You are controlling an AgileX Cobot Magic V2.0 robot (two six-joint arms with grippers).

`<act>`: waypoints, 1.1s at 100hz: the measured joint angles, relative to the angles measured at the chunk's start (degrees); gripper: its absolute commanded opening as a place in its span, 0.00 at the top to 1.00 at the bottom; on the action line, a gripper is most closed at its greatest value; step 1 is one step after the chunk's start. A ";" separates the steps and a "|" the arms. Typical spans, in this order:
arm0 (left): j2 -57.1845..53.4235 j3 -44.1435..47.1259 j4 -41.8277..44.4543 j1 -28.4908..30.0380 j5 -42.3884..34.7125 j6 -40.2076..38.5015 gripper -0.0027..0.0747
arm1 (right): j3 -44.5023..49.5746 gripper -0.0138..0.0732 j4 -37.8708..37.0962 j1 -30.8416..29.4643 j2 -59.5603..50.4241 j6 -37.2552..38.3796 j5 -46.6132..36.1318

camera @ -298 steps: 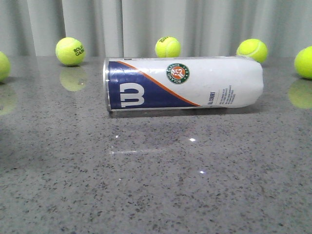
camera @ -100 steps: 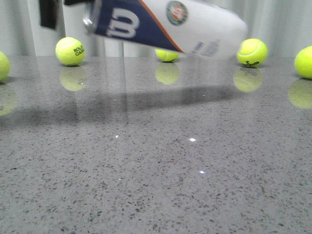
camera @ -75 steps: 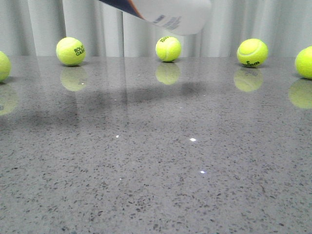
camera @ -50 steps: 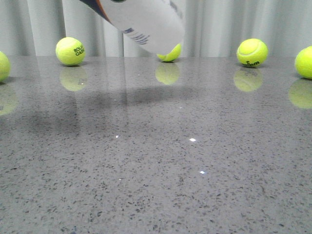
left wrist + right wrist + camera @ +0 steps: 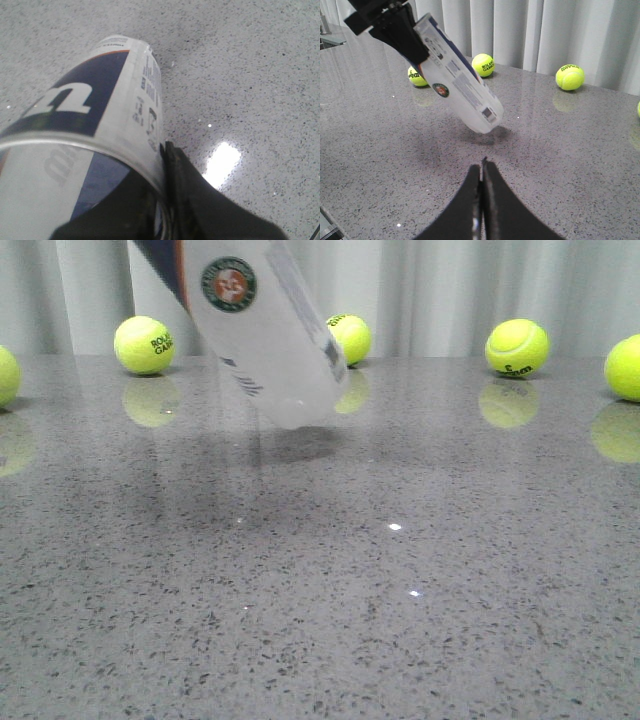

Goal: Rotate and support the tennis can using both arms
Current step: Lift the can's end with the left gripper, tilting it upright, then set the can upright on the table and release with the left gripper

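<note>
The tennis can [image 5: 262, 330] hangs tilted above the grey table, closed white end down and just off the surface, navy end up past the top of the front view. My left gripper [image 5: 390, 27] is shut on its open rim; in the left wrist view one finger [image 5: 192, 192] lies outside the can [image 5: 95, 115] wall and the other reaches inside. The right wrist view shows the can [image 5: 462, 92] slanting down from the left gripper. My right gripper [image 5: 482, 167] is shut and empty, well above the table, short of the can's lower end.
Several yellow-green tennis balls lie along the table's back edge before a pale curtain: [image 5: 144, 344], [image 5: 347, 338], [image 5: 517, 347], [image 5: 624, 367], one at the far left [image 5: 6, 375]. Balls also show in the right wrist view [image 5: 569, 76], [image 5: 483, 64].
The can was lying on the table, then was lifted by its navy end. Over the last second it swung from near level to steeply tilted, its white end coming down toward the table.
</note>
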 measured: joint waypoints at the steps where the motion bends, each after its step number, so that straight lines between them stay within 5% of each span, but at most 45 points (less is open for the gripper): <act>1: 0.14 -0.19 0.00 -0.21 0.00 -0.09 0.99 | 0.00 0.91 0.00 0.00 0.00 0.00 0.00; 36: 4.07 -1.61 0.36 -1.23 -0.48 -0.22 0.97 | 0.00 0.91 0.00 0.00 0.00 0.00 0.00; 72: 5.05 -5.18 0.49 -0.74 -0.12 -0.22 0.42 | 0.00 0.91 0.00 0.00 0.00 0.00 0.00; 110: 14.83 -17.91 -1.41 3.01 -0.33 -0.35 0.42 | 0.00 0.91 0.00 0.00 0.00 0.00 0.00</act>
